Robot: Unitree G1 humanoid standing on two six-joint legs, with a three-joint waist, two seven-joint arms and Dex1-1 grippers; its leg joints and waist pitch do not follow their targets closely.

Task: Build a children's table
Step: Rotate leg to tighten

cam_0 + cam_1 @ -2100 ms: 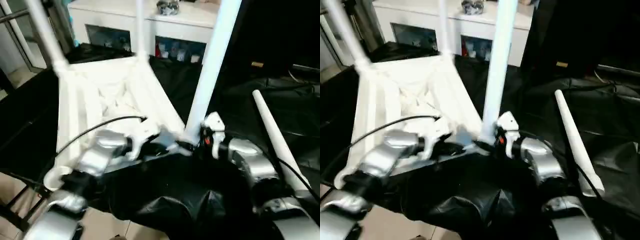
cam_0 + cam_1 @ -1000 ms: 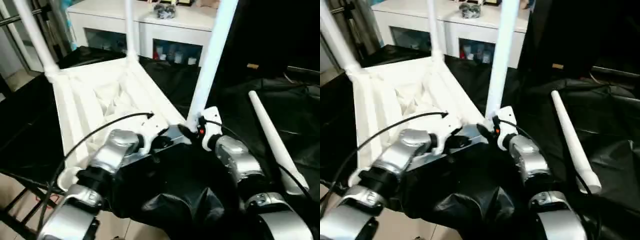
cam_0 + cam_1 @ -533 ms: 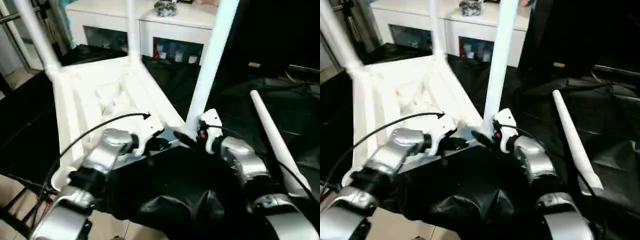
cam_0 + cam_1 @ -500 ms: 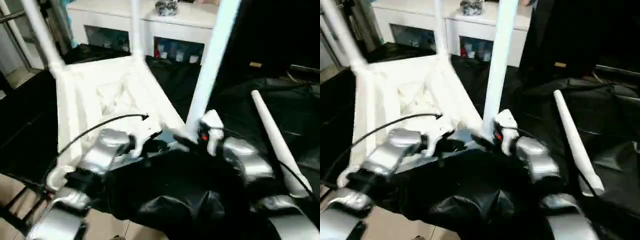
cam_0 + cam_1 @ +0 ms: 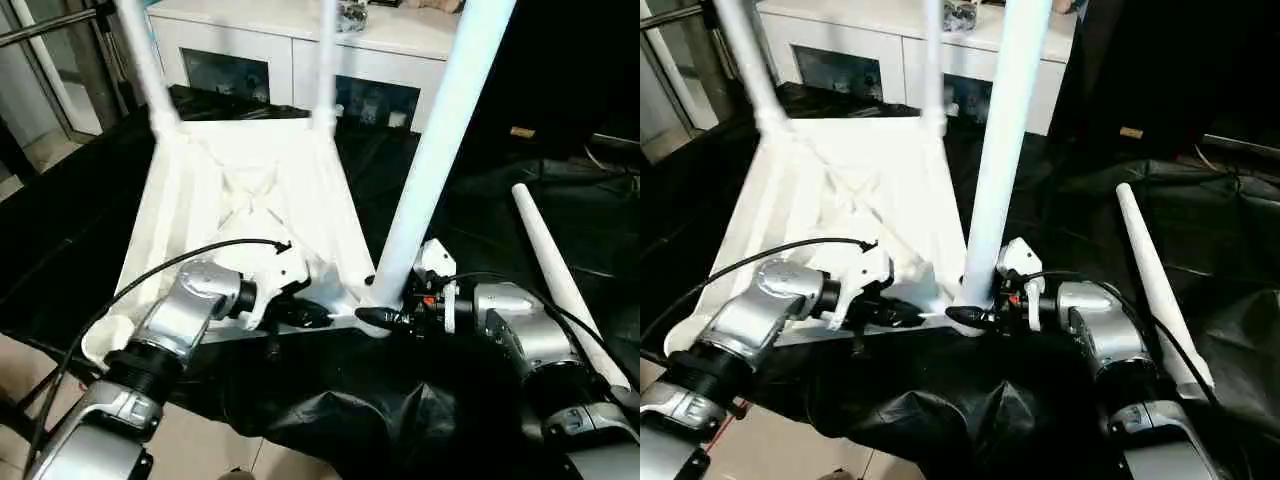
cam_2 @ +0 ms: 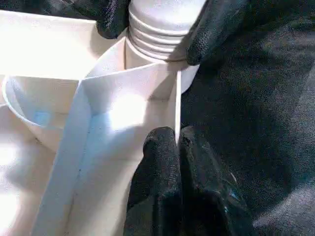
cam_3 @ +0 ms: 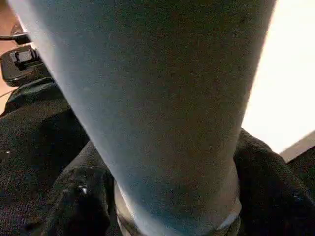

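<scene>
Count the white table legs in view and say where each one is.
4. Two stand in the far corners of the upturned top: far left leg, far right leg. One near leg stands at the near right corner. One loose leg lies on the black cloth, right.

Upright legs block tabletop corners; room betw. far legs.

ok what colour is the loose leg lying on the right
White, against the black cover; the loose leg shows best in the left eye view.

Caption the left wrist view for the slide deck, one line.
Left tool pinched shut on a thin rib of the upturned white table top, while the right tool brackets the threaded base of a leg at its corner socket.
</scene>
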